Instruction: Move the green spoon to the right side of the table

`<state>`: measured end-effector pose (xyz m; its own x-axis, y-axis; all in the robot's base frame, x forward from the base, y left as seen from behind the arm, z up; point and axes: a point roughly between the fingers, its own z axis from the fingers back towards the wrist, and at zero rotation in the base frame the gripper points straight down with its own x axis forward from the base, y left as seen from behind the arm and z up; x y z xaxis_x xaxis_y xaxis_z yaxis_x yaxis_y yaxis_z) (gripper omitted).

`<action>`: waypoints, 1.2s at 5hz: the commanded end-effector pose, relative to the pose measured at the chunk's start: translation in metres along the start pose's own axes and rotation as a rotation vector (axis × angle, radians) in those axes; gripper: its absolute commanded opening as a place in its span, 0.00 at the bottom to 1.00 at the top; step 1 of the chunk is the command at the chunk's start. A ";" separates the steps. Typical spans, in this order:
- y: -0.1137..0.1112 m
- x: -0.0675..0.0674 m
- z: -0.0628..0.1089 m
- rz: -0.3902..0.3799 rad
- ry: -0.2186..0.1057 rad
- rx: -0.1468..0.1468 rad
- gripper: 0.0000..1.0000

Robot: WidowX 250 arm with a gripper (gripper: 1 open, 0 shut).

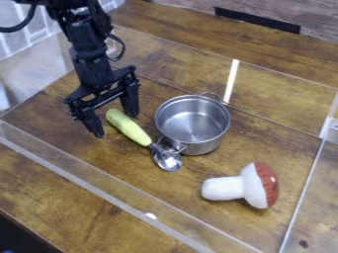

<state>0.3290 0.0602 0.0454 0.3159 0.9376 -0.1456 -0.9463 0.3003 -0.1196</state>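
1. The table (79, 188): brown wood planks, visible grain, matt, with clear plastic walls.
2. The green spoon (136, 131): smooth yellow-green plastic handle, shiny metal bowl.
3. The pot (193, 124): polished steel (reflective inside).
4. The gripper (107, 111): matt black.
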 end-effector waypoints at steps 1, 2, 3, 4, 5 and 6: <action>-0.011 -0.002 0.022 -0.012 -0.029 -0.069 1.00; -0.014 -0.003 0.017 -0.010 -0.019 -0.071 1.00; -0.012 0.006 0.017 0.107 -0.027 -0.090 1.00; -0.010 0.015 0.017 0.221 -0.037 -0.108 1.00; -0.015 0.019 0.007 0.203 -0.030 -0.103 1.00; -0.016 0.020 0.007 0.222 -0.036 -0.106 0.00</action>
<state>0.3409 0.0706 0.0341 0.0895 0.9809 -0.1729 -0.9883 0.0660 -0.1375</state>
